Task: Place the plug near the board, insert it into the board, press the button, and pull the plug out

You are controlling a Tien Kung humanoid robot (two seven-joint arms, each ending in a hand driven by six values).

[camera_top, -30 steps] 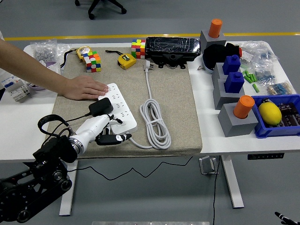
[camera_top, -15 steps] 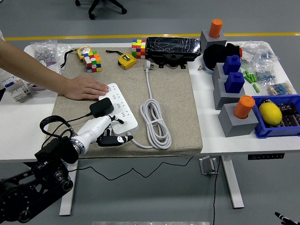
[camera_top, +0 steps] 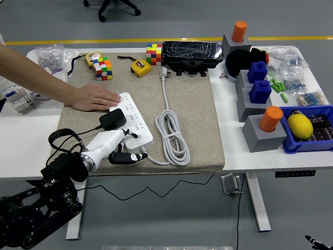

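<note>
A white power strip (camera_top: 136, 117) lies on the beige mat (camera_top: 195, 112). A black plug (camera_top: 113, 120) sits on the strip's left edge, and its thin black cable runs off to the left. From the left, a person's hand (camera_top: 93, 97) rests flat on the strip's far end. My left hand (camera_top: 129, 149) is at the strip's near end, just below the plug, with its black fingers (camera_top: 130, 156) stretched out to the right and holding nothing. Only a dark tip of my right hand (camera_top: 315, 242) shows at the bottom right corner.
The strip's own white cord (camera_top: 171, 136) lies coiled on the mat to the right. Colour cubes (camera_top: 103, 68), a yellow tape measure (camera_top: 140, 67) and a black case (camera_top: 191, 53) line the far edge. Grey blocks (camera_top: 263, 131) and a blue bin (camera_top: 307, 139) stand at the right.
My left hand has sunk slightly toward the near edge of the mat, its fingers still outstretched. The plug, the strip and the person's hand have not moved.
</note>
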